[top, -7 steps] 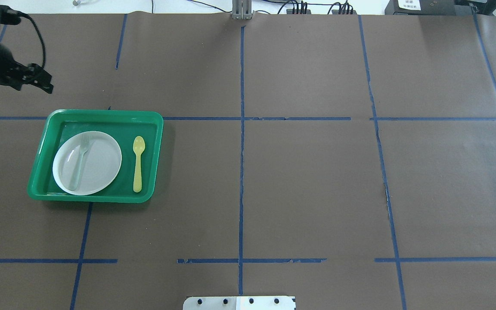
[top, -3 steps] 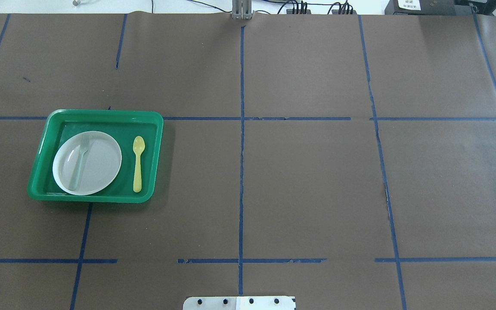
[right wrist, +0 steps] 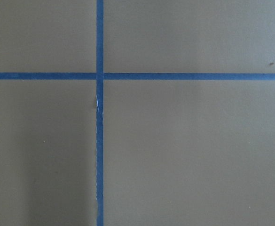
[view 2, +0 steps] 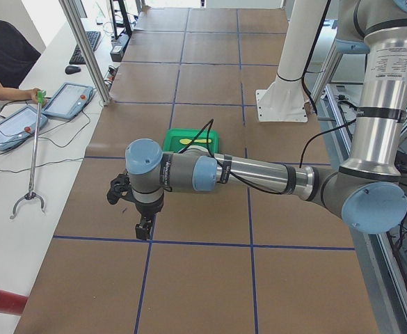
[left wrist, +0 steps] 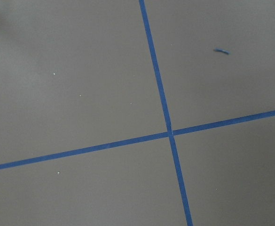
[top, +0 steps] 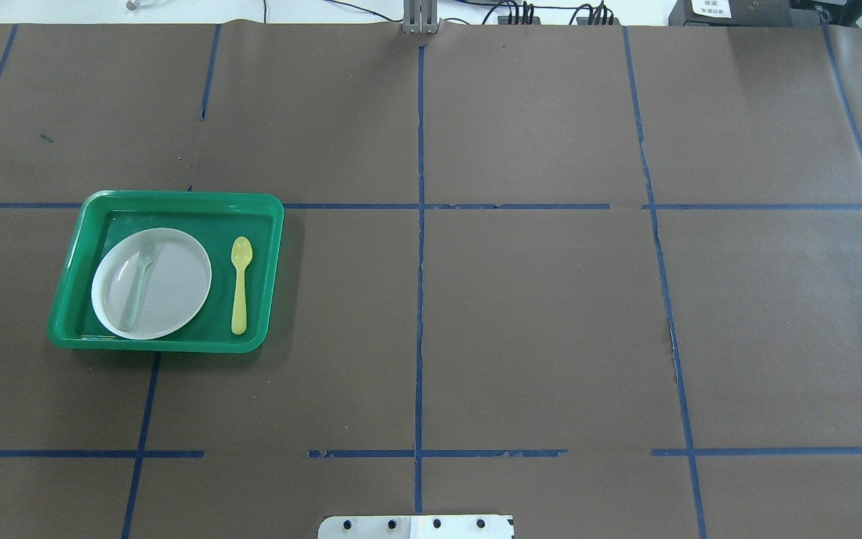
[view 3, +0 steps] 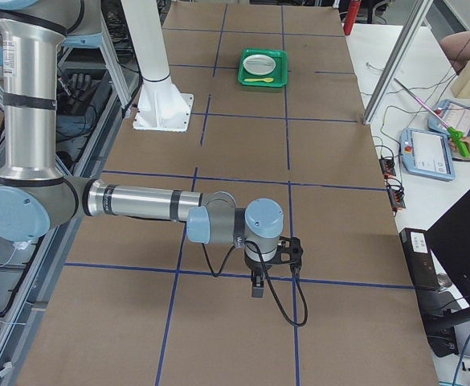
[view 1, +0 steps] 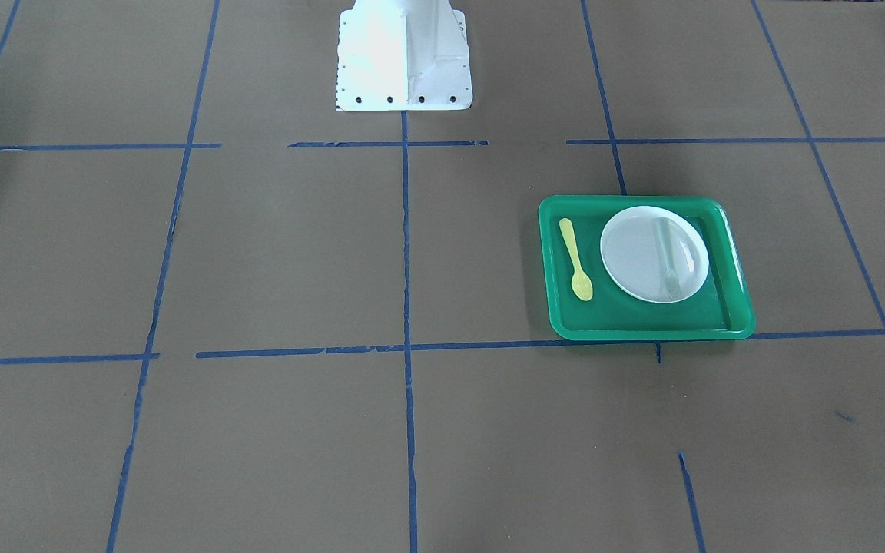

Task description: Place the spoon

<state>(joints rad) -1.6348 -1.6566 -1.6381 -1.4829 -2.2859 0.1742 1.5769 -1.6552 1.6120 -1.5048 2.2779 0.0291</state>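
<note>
The yellow spoon (top: 240,284) lies flat in the green tray (top: 176,346), to the right of the white plate (top: 176,288), bowl toward the far side. It also shows in the front-facing view (view 1: 575,258) and in the right side view (view 3: 259,80). My left gripper (view 2: 142,228) shows only in the left side view, over bare table well away from the tray (view 2: 210,134); I cannot tell if it is open or shut. My right gripper (view 3: 256,285) shows only in the right side view, far from the tray (view 3: 263,84); its state is unclear too.
A pale grey-green fork (top: 139,281) lies on the plate. The brown table cover is crossed by blue tape lines (top: 420,299). The robot's white base (view 1: 404,54) stands at the near edge. Operators and tablets (view 2: 17,126) sit beyond the far side.
The left arm, seen at the overhead view's upper left a second ago, has moved out of that view. Tray, plate, fork and spoon have not moved.
</note>
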